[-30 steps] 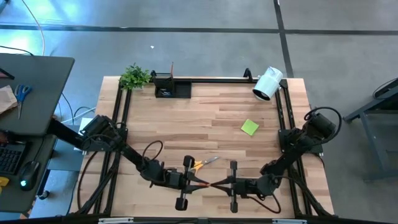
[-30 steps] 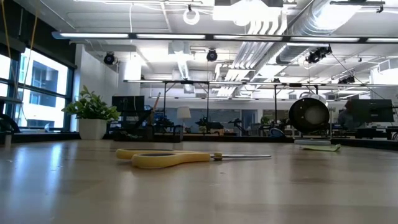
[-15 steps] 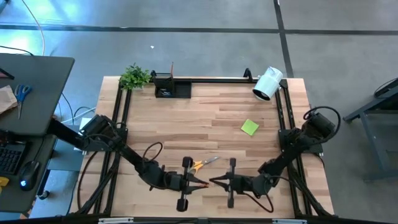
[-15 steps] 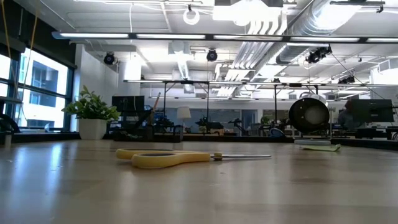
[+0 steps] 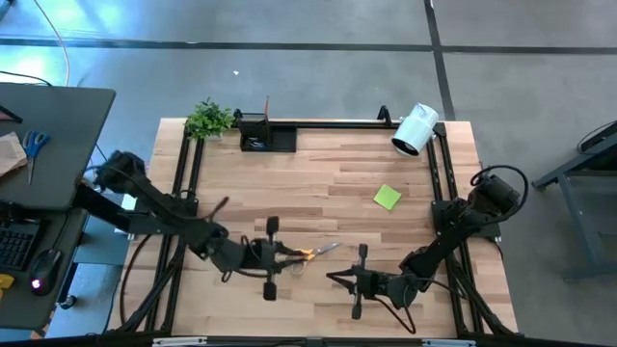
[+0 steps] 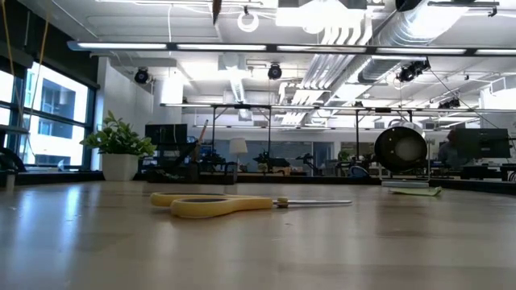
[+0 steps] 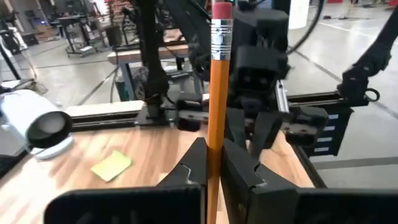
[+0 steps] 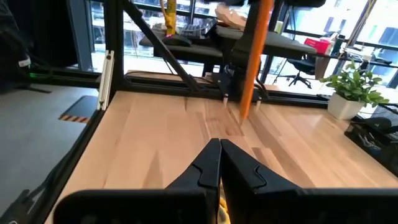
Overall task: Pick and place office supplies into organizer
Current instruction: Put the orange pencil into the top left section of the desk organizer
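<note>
While an orange pencil (image 7: pixel 217 93), light, stiff and slippery, is clenched mid-shaft by the left gripper (image 7: pixel 211 163) near the yellow scissors (image 5: pixel 315 253), the right gripper (image 8: pixel 219 163) is clenched empty.

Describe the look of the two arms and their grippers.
Both arms are dark, jointed and slim, with black cables looping alongside. The left gripper and right gripper each have a black crossbar behind two tapered black fingers, wedge-shaped in the wrist views. No markings show.
</note>
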Motion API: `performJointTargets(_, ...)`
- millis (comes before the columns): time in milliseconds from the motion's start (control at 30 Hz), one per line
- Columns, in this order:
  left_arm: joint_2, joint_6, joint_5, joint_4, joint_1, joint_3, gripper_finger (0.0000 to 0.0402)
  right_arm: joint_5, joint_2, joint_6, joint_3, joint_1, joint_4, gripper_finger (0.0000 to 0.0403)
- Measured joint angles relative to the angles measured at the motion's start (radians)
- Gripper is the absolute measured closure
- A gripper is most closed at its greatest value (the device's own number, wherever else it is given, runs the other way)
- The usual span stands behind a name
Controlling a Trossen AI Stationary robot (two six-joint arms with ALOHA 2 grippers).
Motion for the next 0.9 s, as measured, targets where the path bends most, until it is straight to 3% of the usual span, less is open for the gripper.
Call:
performJointTargets(133, -0.069, 0.005, 0.005, -0.118, 0.04, 0.0, 0.0396, -0.037, 0.0, 0.001, 0.0, -0.02, -0.008, 0.0402)
performJointTargets(233, -0.101, 0.012, 0.064, -0.158, 0.116, -0.02, 0.0396, -0.047, 0.0, 0.009, 0.0, -0.043, -0.031, 0.0402)
performJointTargets(467, -0.176, 0.026, 0.347, 0.015, 0.412, -0.206, 0.0396, -0.049, 0.0, 0.004, 0.0, -0.12, -0.118, 0.0401)
performJointTargets(733, -0.367, 0.057, 0.54, 0.014, 0.708, -0.325, 0.0396, 0.032, -0.002, -0.03, 0.0, -0.241, -0.184, 0.0402)
performJointTargets(900, -0.513, 0.124, 0.606, -0.052, 0.875, -0.364, 0.0396, -0.044, -0.002, -0.105, 0.0, -0.346, -0.176, 0.0402)
